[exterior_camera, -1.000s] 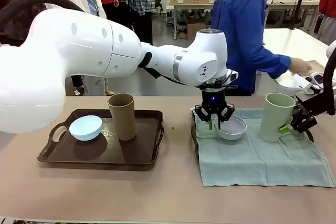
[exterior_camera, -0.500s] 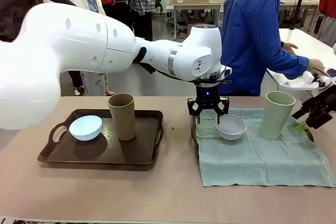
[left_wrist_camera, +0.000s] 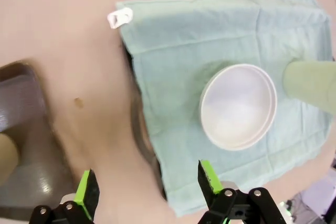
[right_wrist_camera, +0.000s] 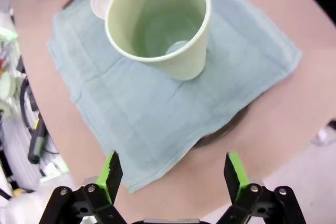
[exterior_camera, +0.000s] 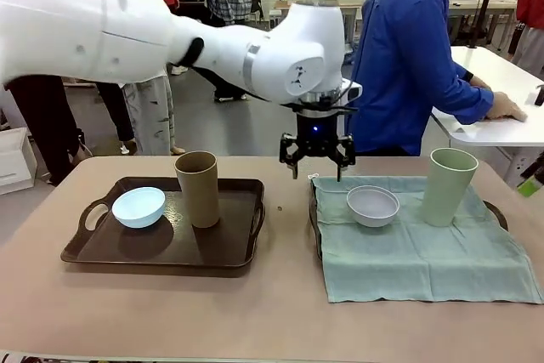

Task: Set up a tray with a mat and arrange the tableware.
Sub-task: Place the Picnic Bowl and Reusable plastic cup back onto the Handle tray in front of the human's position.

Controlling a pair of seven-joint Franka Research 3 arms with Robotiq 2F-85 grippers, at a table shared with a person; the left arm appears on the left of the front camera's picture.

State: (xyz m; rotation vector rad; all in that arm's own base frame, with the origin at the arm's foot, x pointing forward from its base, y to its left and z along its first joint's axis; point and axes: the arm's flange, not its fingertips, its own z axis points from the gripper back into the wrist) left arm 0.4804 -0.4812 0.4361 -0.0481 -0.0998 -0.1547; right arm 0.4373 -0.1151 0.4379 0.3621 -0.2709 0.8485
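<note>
A white bowl (exterior_camera: 373,205) and a pale green tumbler (exterior_camera: 449,186) stand on a pale green mat (exterior_camera: 425,257) that covers a dark tray (exterior_camera: 314,218) on the right. On the brown tray (exterior_camera: 161,248) at the left are a pale blue bowl (exterior_camera: 138,207) and a tan-brown tumbler (exterior_camera: 197,189). My left gripper (exterior_camera: 317,164) hangs open above the mat's left edge, empty; in its wrist view the left gripper (left_wrist_camera: 147,182) has the white bowl (left_wrist_camera: 239,106) ahead of it. My right gripper (right_wrist_camera: 173,170) is open and empty, drawn back from the green tumbler (right_wrist_camera: 163,24).
A person in a blue top (exterior_camera: 399,48) stands at the far side with a hand (exterior_camera: 508,108) on a white side table (exterior_camera: 501,129) at the right. Bare tabletop (exterior_camera: 285,210) lies between the two trays. A white tag (left_wrist_camera: 116,18) sits at the mat's corner.
My left gripper let go of the white bowl, rose and moved left. My right gripper withdrew from the green tumbler to the right. The person's hand moved along the side table.
</note>
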